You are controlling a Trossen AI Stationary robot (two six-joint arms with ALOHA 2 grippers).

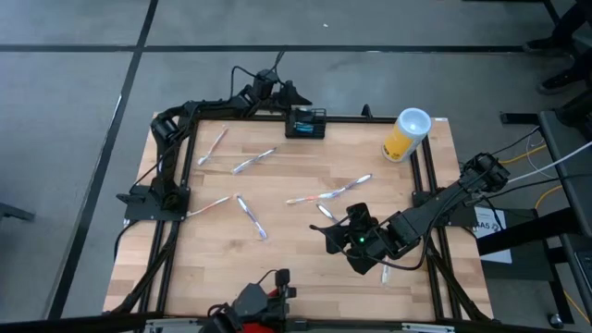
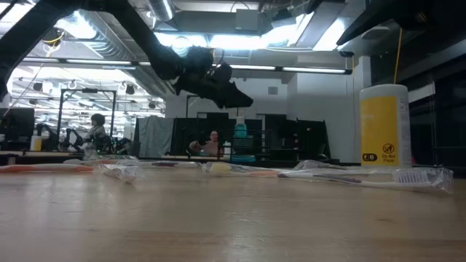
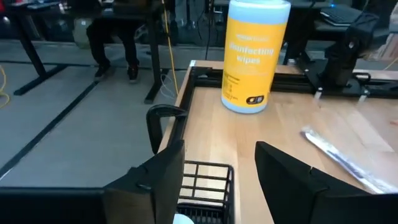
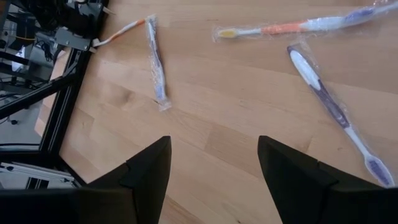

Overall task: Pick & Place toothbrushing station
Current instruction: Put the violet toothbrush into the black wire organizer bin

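My wooden surface (image 1: pixel 305 240) carries several wrapped toothbrushes (image 1: pixel 328 195). The yellow wipes canister (image 1: pixel 405 136) stands upright at the far right corner in the high view. The toothbrushing station (image 1: pixel 306 122) sits at the far edge; my left wrist view cuts off all but its black bars. My left pincer (image 1: pixel 294 94) hovers just behind it, spread, holding nothing (fingertips hard to separate from above). My right pincer (image 1: pixel 335 238) hangs spread over bare wood.
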